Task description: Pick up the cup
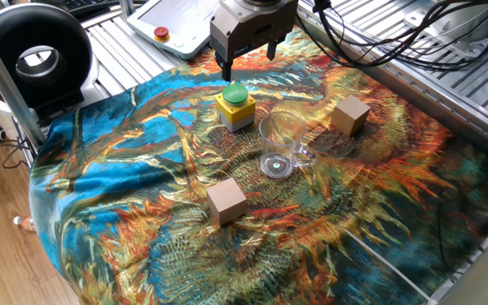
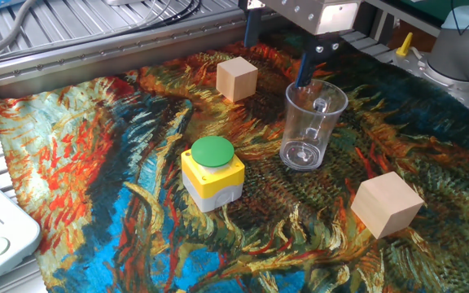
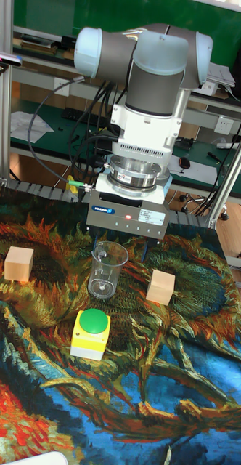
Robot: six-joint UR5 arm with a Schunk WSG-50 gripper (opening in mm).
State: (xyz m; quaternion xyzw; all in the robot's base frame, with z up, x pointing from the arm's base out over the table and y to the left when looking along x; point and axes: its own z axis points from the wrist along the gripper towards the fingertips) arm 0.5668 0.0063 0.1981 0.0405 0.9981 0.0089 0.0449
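The cup point(image 1: 280, 146) is a clear plastic mug that stands upright on the patterned cloth, its small handle on the side toward a wooden cube. It also shows in the other fixed view as the cup point(image 2: 311, 122) and in the tall view as the cup point(image 3: 107, 269). My gripper point(image 1: 246, 58) hangs open above the cloth, behind the cup and higher than its rim. One dark finger point(image 2: 306, 69) shows just past the cup's rim. Nothing is between the fingers of the gripper point(image 3: 119, 245).
A yellow box with a green button point(image 1: 235, 105) stands left of the cup, below the gripper. One wooden cube point(image 1: 350, 114) lies right of the cup, another wooden cube point(image 1: 225, 202) nearer the front. A white pendant point(image 1: 172, 21) and cables lie beyond the cloth.
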